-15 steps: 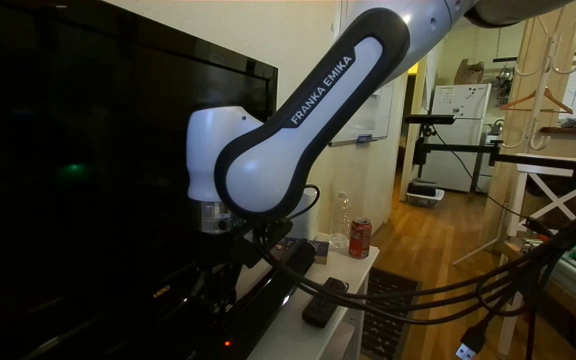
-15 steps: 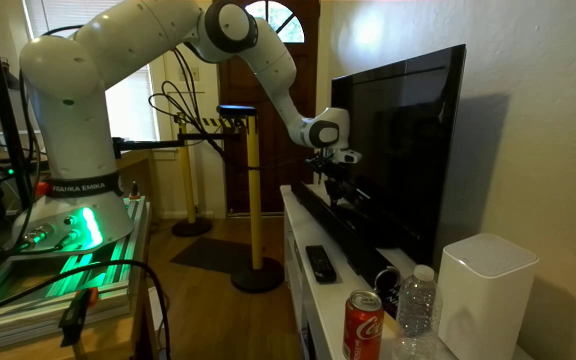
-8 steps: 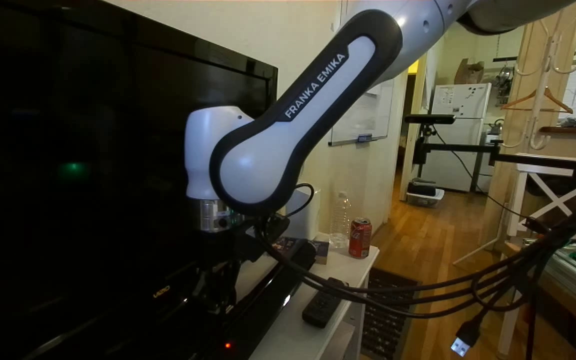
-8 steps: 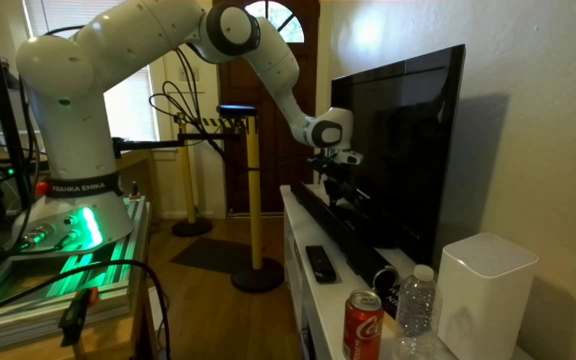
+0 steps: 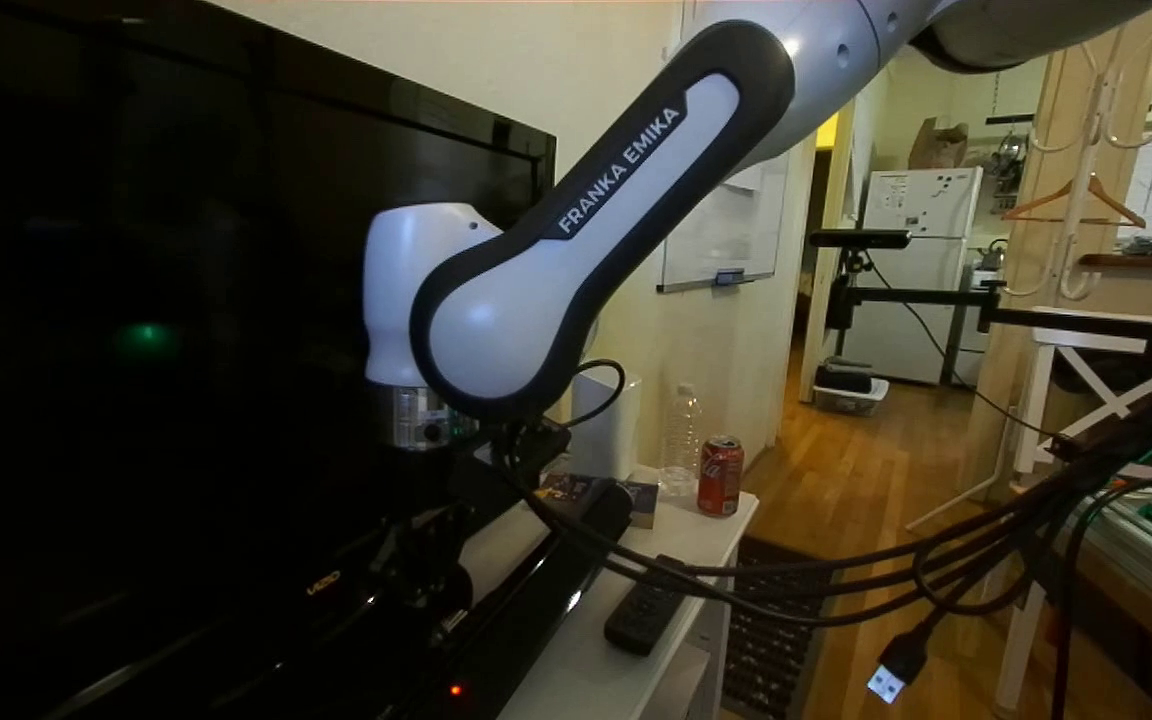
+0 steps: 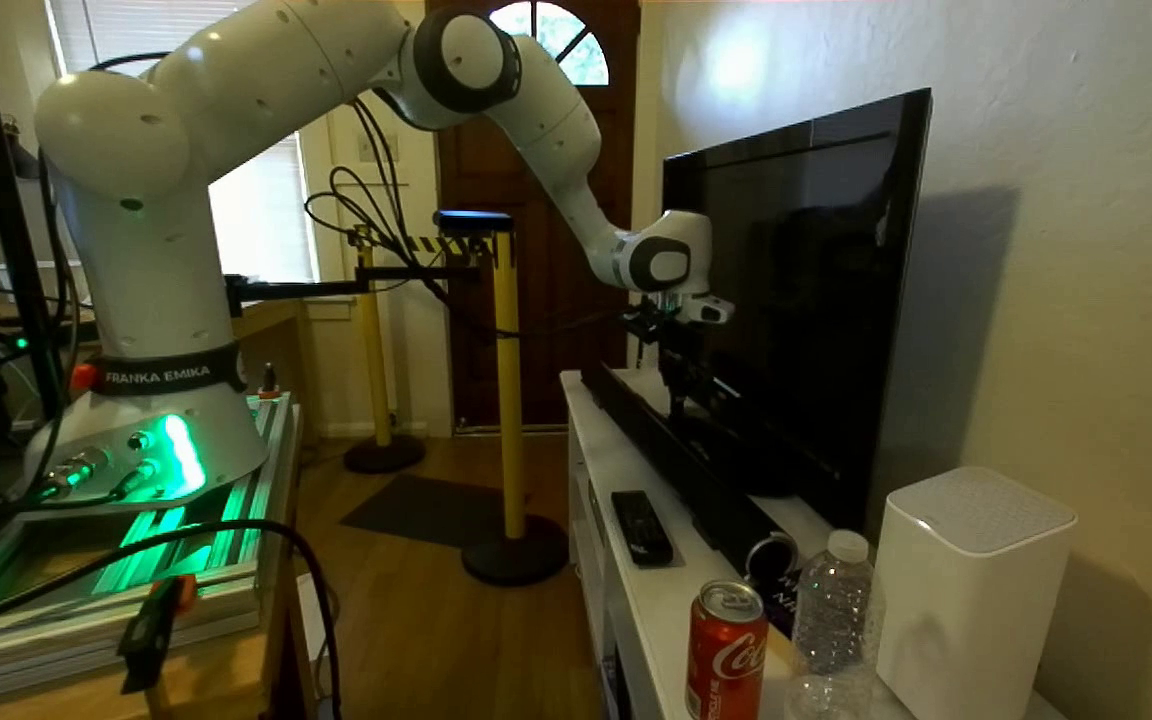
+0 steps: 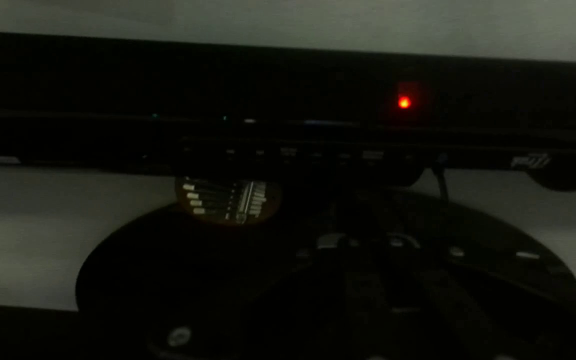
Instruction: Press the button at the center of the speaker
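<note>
The speaker is a long black soundbar (image 6: 681, 475) on a white console (image 6: 681, 630) in front of the television. It also shows in an exterior view (image 5: 526, 635) and across the upper wrist view (image 7: 268, 82), with a red light (image 7: 404, 102). A row of small pale marks (image 7: 288, 150) lies along its television-side edge; I cannot tell which is the centre button. My gripper (image 6: 676, 408) points down near that edge, between soundbar and television. It looks shut and empty, its fingers close together in the dark wrist view (image 7: 355, 194). Whether it touches the soundbar is unclear.
The television (image 6: 796, 270) stands close behind the gripper. A remote (image 6: 641, 528), red can (image 6: 726, 650), clear bottle (image 6: 833, 610) and white box (image 6: 971, 600) stand on the console. The television's oval base (image 7: 118, 265) and a cable (image 7: 441, 181) lie by the soundbar. Arm cables (image 5: 786, 600) hang in front.
The hand has moved slightly up and toward the television. The hanging cables and USB plug have swung a little. The soundbar and other objects have not moved.
</note>
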Robot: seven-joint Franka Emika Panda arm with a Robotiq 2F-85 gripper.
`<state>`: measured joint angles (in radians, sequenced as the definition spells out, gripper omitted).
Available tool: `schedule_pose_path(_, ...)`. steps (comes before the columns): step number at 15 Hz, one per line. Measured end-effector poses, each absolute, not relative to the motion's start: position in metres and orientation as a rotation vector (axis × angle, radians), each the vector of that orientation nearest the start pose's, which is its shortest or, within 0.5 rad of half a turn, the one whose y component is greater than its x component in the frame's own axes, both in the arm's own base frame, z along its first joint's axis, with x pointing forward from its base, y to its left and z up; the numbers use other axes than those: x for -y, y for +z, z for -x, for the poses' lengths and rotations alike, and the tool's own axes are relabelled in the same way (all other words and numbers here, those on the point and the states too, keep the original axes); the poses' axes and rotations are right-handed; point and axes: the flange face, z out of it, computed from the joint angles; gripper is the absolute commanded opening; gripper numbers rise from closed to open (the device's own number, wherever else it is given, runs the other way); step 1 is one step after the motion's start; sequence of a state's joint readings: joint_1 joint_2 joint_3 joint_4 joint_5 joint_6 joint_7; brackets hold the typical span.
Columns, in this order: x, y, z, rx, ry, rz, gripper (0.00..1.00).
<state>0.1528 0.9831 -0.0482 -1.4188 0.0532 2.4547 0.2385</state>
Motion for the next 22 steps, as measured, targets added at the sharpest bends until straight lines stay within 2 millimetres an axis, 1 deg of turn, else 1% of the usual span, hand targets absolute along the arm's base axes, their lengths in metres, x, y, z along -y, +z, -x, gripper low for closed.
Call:
schedule_pose_path(3, -0.073, 0.131, -0.717, -0.334, -0.147, 3.129, 0.01)
schedule_pose_path(4, -0.072, 0.139, -0.715, -0.355, -0.149, 3.125, 0.24)
schedule_pose_path(5, -0.072, 0.146, -0.711, -0.366, -0.144, 3.119, 0.26)
schedule_pose_path(7, -0.079, 0.163, -0.7, -0.365, -0.107, 3.1, 0.26)
schedule_pose_path(8, -0.084, 0.175, -0.693, -0.361, -0.098, 3.087, 0.26)
schedule_pose_path(11, -0.096, 0.217, -0.668, -0.343, -0.101, 3.061, 0.26)
schedule_pose_path(14, -0.094, 0.261, -0.635, -0.336, -0.093, 3.06, 0.26)
schedule_pose_path(16, -0.089, 0.284, -0.612, -0.339, -0.078, 3.062, 0.26)
schedule_pose_path(19, -0.083, 0.308, -0.581, -0.341, -0.057, 3.063, 0.26)
schedule_pose_path(22, -0.079, 0.321, -0.559, -0.342, -0.047, 3.063, 0.26)
